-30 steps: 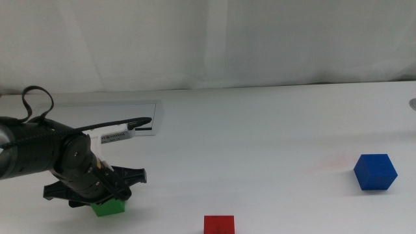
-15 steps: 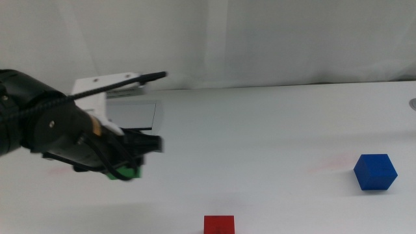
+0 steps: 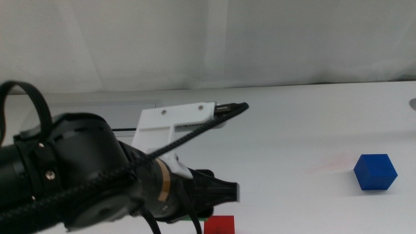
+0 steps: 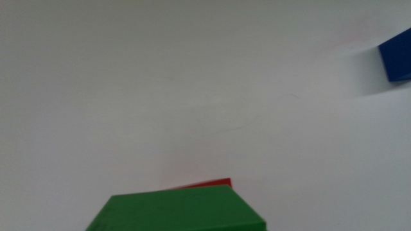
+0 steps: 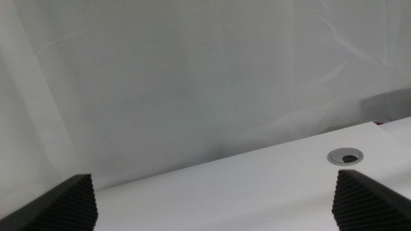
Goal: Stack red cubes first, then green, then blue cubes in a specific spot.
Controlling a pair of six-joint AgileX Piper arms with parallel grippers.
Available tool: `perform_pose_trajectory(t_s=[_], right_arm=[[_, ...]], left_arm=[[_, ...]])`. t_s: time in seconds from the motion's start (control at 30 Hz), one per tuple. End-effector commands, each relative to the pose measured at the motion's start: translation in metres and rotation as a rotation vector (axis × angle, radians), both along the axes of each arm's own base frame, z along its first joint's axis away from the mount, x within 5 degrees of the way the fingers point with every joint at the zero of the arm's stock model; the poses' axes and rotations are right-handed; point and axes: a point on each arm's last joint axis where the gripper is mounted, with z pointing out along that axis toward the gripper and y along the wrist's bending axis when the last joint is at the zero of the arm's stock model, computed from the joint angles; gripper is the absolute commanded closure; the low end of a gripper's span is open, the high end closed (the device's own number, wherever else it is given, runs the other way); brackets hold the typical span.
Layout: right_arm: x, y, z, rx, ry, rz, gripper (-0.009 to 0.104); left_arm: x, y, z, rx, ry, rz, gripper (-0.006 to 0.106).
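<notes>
Left gripper [image 3: 195,211] pinches the green cube [image 4: 173,212] just beside the red cube [image 3: 219,225], blue cube [image 3: 375,171] well apart, right gripper [image 5: 215,202] spread.

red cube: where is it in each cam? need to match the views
Middle view: red cube at the bottom edge, centre, partly behind the left arm.
Left wrist view: only a red sliver showing just past the green cube that fills the lower centre.
Right wrist view: not in it; only table, curtain and the right claw, wide open.
Shared landmark: blue cube, far right in the middle view, top right corner in the left wrist view.
</notes>
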Motion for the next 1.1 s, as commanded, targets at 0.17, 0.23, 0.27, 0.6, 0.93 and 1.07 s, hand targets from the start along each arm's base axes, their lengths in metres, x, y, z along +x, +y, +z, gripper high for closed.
perform_pose_trajectory(t_s=[0.17,0.23,0.27,0.6,0.93,1.07], right_arm=[[0.000,0.000,-0.001,-0.011,-0.001,-0.005,-0.008],[0.000,0.000,-0.001,-0.011,-0.001,-0.005,-0.008],[0.000,0.000,-0.001,-0.011,-0.001,-0.005,-0.008],[0.000,0.000,-0.001,-0.011,-0.001,-0.005,-0.008],[0.000,0.000,-0.001,-0.011,-0.001,-0.005,-0.008],[0.000,0.000,-0.001,-0.011,-0.001,-0.005,-0.008]], left_arm=[[0.002,-0.023,-0.005,0.037,0.043,0.020,0.103],[0.007,-0.030,-0.005,0.059,0.049,0.011,0.103],[0.010,-0.033,-0.005,0.069,0.055,0.015,0.103],[0.014,-0.052,-0.026,0.124,0.155,0.012,0.103],[0.016,-0.058,-0.043,0.132,0.204,0.029,0.103],[0.016,-0.063,-0.051,0.117,0.227,0.041,0.103]])
